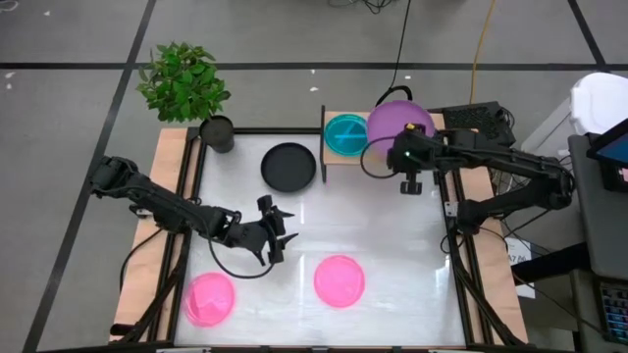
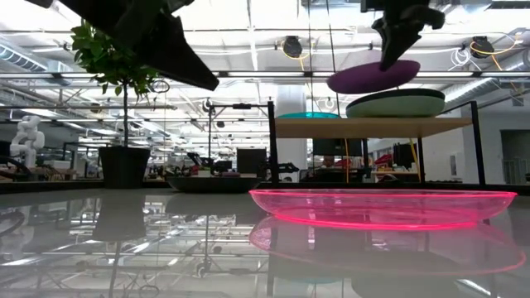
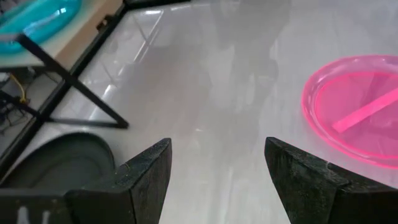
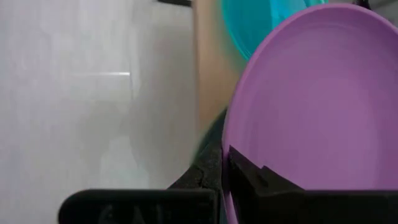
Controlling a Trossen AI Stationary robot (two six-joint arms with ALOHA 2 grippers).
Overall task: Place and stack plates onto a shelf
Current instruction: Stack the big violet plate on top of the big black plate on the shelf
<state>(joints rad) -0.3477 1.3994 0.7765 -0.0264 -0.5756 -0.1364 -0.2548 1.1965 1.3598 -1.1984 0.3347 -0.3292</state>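
My right gripper [image 1: 400,149] is shut on a purple plate [image 1: 397,120] above the shelf [image 1: 334,165], a light-wood board on a black frame. In the low view the purple plate [image 2: 373,77] hangs over a sage green plate [image 2: 396,103] that lies on the board [image 2: 373,127]. A cyan plate [image 1: 344,133] lies on the shelf's left half. A black plate [image 1: 288,166] and two pink plates [image 1: 339,279] [image 1: 210,299] rest flat on the table. My left gripper [image 1: 277,235] is open above the table, between the black plate and the pink ones. My right gripper pinches the purple plate's rim [image 4: 229,140] on its near side, one finger on the plate's upper face and one beneath. The fingers [image 2: 396,45] come from above, pointing down. The plate is lifted clear, slightly tilted, just above the sage green plate.
A potted plant [image 1: 217,131] stands at the table's far left corner. Light-wood strips [image 1: 162,196] run along the table's sides. The shelf's black frame legs [image 3: 74,81] stand at the far right of the table. Bare tabletop lies between the plates.
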